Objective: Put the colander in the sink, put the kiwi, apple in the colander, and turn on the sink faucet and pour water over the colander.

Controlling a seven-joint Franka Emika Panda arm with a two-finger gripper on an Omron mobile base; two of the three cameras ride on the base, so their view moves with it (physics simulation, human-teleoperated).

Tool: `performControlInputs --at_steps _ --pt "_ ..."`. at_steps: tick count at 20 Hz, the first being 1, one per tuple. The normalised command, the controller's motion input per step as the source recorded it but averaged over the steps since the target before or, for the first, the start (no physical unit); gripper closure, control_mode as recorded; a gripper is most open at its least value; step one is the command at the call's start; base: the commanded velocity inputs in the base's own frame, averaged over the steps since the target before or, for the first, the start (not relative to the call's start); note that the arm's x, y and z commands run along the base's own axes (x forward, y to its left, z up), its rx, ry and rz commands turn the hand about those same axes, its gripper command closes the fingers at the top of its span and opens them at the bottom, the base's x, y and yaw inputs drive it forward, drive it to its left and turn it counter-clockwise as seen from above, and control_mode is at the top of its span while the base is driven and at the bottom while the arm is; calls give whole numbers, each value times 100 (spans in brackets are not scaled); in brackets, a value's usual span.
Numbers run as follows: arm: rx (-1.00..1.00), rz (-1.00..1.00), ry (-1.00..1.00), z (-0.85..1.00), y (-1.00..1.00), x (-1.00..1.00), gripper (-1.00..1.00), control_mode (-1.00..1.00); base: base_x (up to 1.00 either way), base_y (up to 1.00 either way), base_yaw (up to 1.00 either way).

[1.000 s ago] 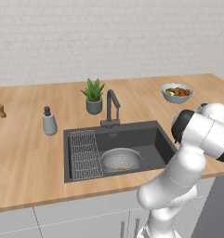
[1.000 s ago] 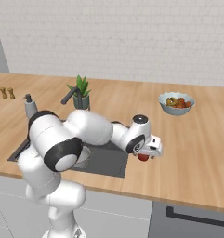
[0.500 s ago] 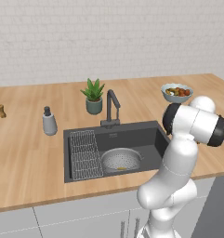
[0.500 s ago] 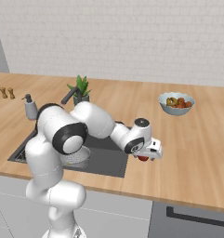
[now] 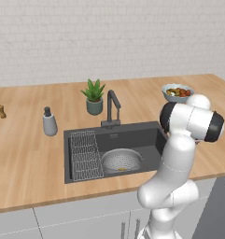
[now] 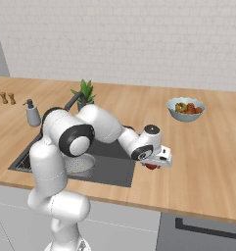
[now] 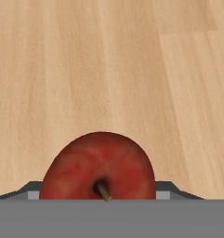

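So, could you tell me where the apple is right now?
The apple is held over the wooden counter just right of the sink, between the gripper's fingers; the hand view shows it close up.

Wooden counter (image 5: 25, 158) w/ white brick wall (image 5: 109, 37) behind. Potted plant (image 5: 94, 96) at the back, grey soap bottle (image 5: 49, 122) off to one side, two small brown shakers (image 6: 7, 98) farther out. Pale fruit bowl (image 6: 186, 109) on the other side. Grey cabinets (image 5: 81, 221) below.
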Motion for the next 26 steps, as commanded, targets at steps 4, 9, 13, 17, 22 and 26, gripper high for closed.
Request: performControlInputs --at_steps 4,9,13,17,22,26 --pt "3 6 -5 8 14 -23 100 -100 0 0 0" --pt "4 7 -10 48 67 -35 100 -100 0 0 0" --pt "4 7 -5 52 94 -22 100 -100 0 0 0" --pt "5 7 0 36 100 0 100 -100 0 0 0" --pt "8 8 0 17 99 0 100 -100 0 0 0" --pt "8 8 4 0 89 0 100 -100 0 0 0"
